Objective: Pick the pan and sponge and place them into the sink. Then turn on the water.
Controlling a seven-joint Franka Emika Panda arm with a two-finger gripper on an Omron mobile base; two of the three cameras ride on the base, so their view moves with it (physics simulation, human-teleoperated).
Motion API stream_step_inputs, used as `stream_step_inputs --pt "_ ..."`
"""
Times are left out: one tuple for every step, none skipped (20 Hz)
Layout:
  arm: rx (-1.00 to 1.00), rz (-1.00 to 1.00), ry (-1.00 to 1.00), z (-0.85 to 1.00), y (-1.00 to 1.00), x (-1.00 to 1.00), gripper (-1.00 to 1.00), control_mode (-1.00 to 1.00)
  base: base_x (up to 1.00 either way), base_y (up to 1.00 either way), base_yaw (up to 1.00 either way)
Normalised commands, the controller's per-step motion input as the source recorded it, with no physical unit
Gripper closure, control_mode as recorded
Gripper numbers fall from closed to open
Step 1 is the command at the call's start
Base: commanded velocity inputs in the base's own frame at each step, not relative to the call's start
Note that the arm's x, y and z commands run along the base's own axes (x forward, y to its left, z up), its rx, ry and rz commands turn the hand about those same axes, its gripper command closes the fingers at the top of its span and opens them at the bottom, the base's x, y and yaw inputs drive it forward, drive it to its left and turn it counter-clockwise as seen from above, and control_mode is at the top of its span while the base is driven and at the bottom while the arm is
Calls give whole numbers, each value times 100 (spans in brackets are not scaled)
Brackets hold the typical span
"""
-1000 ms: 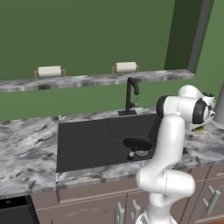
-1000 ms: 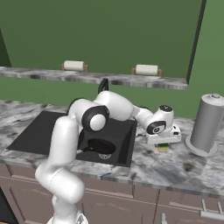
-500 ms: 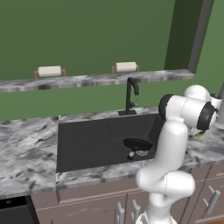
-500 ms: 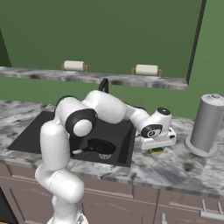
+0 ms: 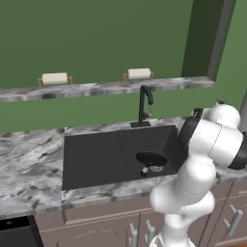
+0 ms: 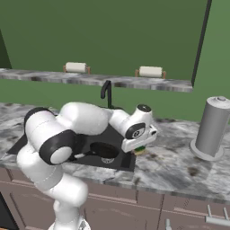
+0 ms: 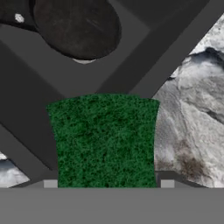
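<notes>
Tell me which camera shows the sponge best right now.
The hand view: the small rectangular sponge's green scrub face sits large between the hand's tips. The right base view shows a yellow-green sliver under the hand.

grey canister [image 6: 213, 127] on counter [image 6: 179, 164]; shelf [image 5: 111, 88] rolls.

The pan [image 5: 151, 159], small, round and matte black, sits flat in the sink [image 5: 96, 154], over toward the basin's three o'clock side, partly covering the silver drain, with its thin handle running toward six o'clock. The sink is a big black rectangular basin let into the grey marbled worktop. The sponge [image 7: 104, 140] shows its dark green scrub face in the hand view, square-on, at the sink's edge just beyond the pan's three o'clock.
</notes>
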Motion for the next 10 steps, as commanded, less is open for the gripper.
stream_step_inputs --pt "0 23 0 52 84 -2 100 -100 0 0 0" --pt "0 22 0 42 82 -2 100 -100 0 0 0" --pt "0 21 1 32 81 0 100 -100 0 0 0" --pt "0 21 4 20 85 0 100 -100 0 0 0" --pt "0 20 10 5 85 0 100 -100 0 0 0" --pt "0 17 17 0 79 6 100 -100 0 0 0" --pt "0 14 19 0 75 19 100 -100 0 0 0" --pt "0 13 17 0 75 22 100 -100 0 0 0" --pt "0 11 15 0 68 21 100 -100 0 0 0" --pt "0 10 15 0 58 19 100 -100 0 0 0"
